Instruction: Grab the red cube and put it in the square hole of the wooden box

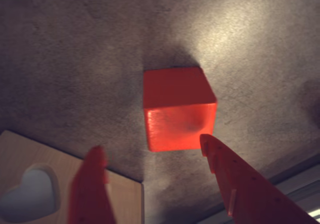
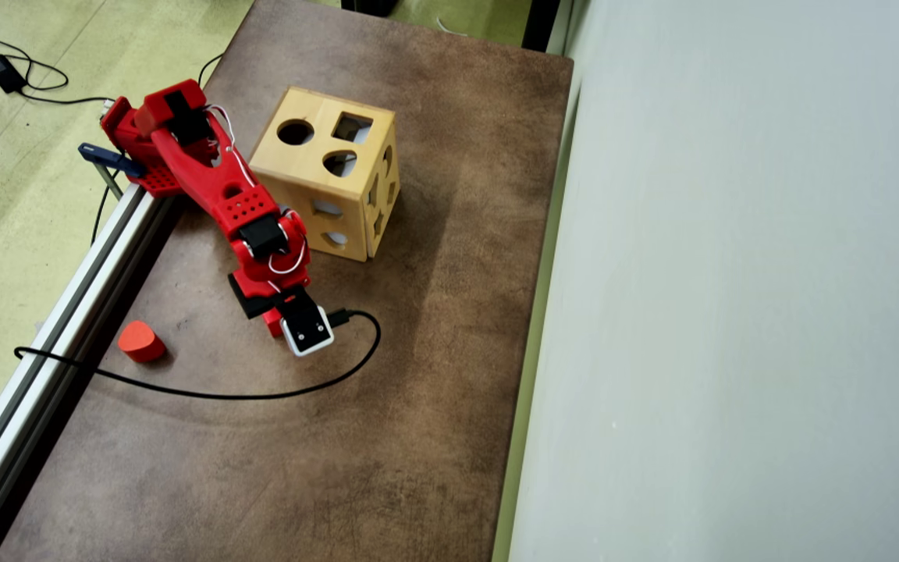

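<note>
Gripper (image 1: 152, 144): jaws partly open, empty, poised just short of the red cube (image 1: 179, 108), not touching it.
Red cube: on the brown table (image 2: 387, 437), alone, beside the wooden box (image 2: 325, 183).
Square hole (image 2: 352, 127): box top face, next to the round hole (image 2: 295, 132).
Writing: none readable.
Room: open tabletop toward the wall (image 2: 730, 273); rail (image 2: 51, 343) along the other edge, rounded block (image 2: 140, 341) near it.
</note>
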`<control>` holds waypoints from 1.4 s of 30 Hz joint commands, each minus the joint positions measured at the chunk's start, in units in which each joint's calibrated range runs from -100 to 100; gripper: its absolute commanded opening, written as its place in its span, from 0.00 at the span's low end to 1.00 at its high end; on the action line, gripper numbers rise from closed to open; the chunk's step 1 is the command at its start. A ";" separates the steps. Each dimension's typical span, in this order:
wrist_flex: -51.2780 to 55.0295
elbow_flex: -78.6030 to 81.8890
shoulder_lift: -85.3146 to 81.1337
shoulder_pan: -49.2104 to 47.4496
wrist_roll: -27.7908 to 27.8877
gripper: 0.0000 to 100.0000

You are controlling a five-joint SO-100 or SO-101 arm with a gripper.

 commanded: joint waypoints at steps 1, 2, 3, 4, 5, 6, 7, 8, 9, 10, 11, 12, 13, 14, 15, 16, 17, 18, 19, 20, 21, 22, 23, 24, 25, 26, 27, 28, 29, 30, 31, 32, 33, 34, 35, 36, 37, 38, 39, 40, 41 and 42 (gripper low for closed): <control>2.88 -0.44 -4.04 1.31 0.15 0.34; 3.60 -0.44 -4.04 1.31 0.15 0.34; 4.00 -0.44 -3.87 1.31 0.15 0.34; 4.08 -0.44 -3.44 1.31 0.15 0.34; 4.08 -0.44 -3.27 1.31 0.15 0.34; 3.76 -0.44 -3.19 1.31 0.15 0.34; 3.44 -0.44 -3.19 1.31 0.15 0.34; 3.28 -0.44 -3.19 1.31 0.15 0.34; 3.28 -0.44 -3.10 1.31 0.15 0.34; 3.28 -0.44 -2.85 1.31 0.15 0.34; 3.20 -0.52 -2.17 1.31 0.15 0.34; 3.20 -0.79 -1.06 1.31 0.15 0.34; 3.20 -1.06 -0.04 1.31 0.15 0.34; 3.20 -1.15 0.81 1.31 0.10 0.34; 3.20 -1.15 1.40 1.31 0.10 0.34; 3.20 -1.24 1.82 1.31 0.00 0.34; 3.20 -1.24 2.16 1.31 0.00 0.34; 3.20 -1.24 2.76 1.31 0.00 0.34; 3.20 -1.24 3.27 1.31 0.00 0.34; 3.20 -1.24 3.69 1.31 0.00 0.34; 3.12 -1.24 4.12 1.31 -0.10 0.34; 3.12 -1.33 4.63 1.23 -0.10 0.34; 2.71 -1.33 5.05 1.16 -0.15 0.34; 1.67 -1.33 5.48 1.01 -0.15 0.34; 0.38 -1.24 5.99 1.01 -0.15 0.34; -0.90 -1.06 6.50 1.01 -0.15 0.34; -2.03 -0.88 6.75 1.01 -0.15 0.34; -3.00 -0.70 6.84 1.01 -0.15 0.34; -3.56 -0.52 6.92 1.01 -0.15 0.34; -3.96 -0.52 6.92 0.93 -0.15 0.34; -4.04 -0.52 6.92 0.93 -0.05 0.34; -4.04 -0.52 6.92 0.86 -0.05 0.34; -4.12 -0.52 6.92 0.79 -0.05 0.33; -4.12 -0.52 6.92 0.71 0.00 0.33; -4.12 -0.52 6.92 0.64 0.00 0.33; -4.12 -0.52 7.01 0.64 0.00 0.33; -4.12 -0.52 7.01 0.56 0.00 0.33; -4.12 -0.52 7.01 0.56 0.00 0.33; -4.12 -0.52 7.01 0.56 0.00 0.33; -4.12 -0.52 7.01 0.56 0.00 0.33; -4.12 -0.52 7.01 0.49 0.00 0.33; -4.12 -0.52 7.01 0.49 0.00 0.33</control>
